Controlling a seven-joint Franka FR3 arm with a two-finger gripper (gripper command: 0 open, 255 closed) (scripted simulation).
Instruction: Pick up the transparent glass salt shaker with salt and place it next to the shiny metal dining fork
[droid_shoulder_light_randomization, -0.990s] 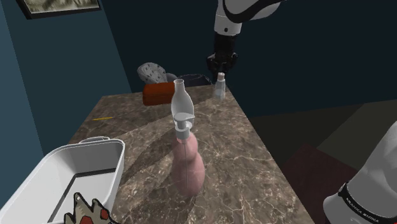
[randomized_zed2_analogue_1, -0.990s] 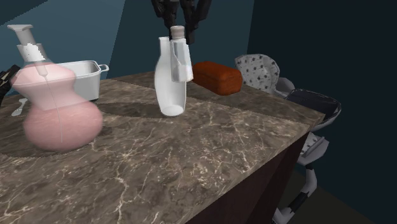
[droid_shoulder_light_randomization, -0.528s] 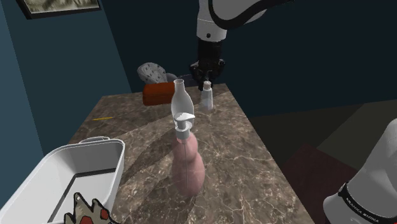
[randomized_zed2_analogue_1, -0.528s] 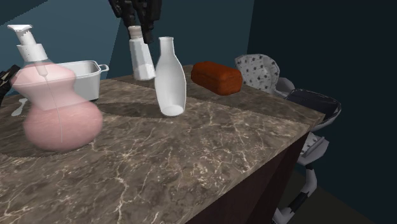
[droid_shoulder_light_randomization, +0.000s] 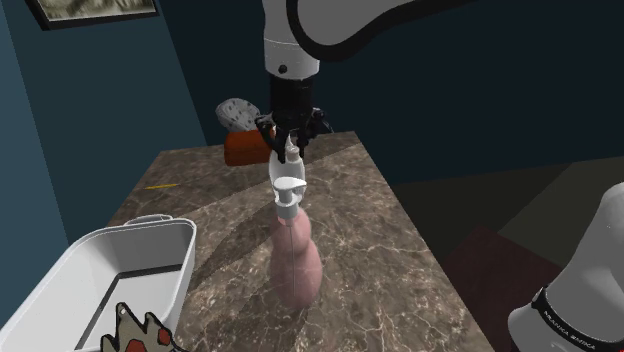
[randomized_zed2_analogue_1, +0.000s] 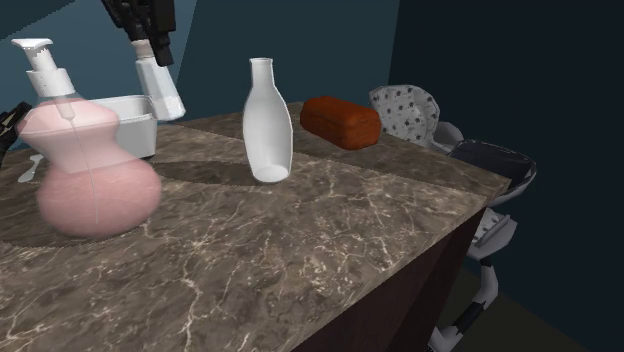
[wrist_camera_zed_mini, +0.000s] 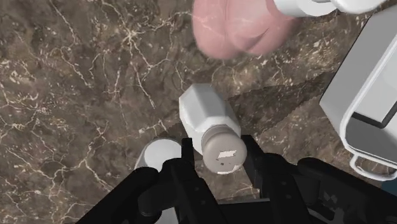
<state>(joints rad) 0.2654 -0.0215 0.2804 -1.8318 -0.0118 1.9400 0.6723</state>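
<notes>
The tool (wrist_camera_zed_mini: 221, 160) is hanging above the marble bench (randomized_zed2_analogue_1: 330, 240), and its two black fingers (wrist_camera_zed_mini: 188, 151) are pressing from either side on the grey-capped top of the salt shaker (randomized_zed2_analogue_1: 160, 86), closed only as far as that cap allows. The shaker, drawn with a pale white body, is being carried in the air clear of the bench surface, and in the second exterior view its lower end is leaning toward that view's right. In that view it is showing in front of the white tub (randomized_zed2_analogue_1: 138, 118), between the pink pump dispenser (randomized_zed2_analogue_1: 92, 175) and the white bottle (randomized_zed2_analogue_1: 268, 125), and well apart from the brown loaf (randomized_zed2_analogue_1: 340, 122) at the far edge. In the wrist view the shaker is pointing down at bare marble, with the dispenser's pink body beyond it and the bottle's round base showing just beside one finger. In the shoulder view the tool is hovering directly behind the dispenser's pump head, over the middle of the bench.
</notes>
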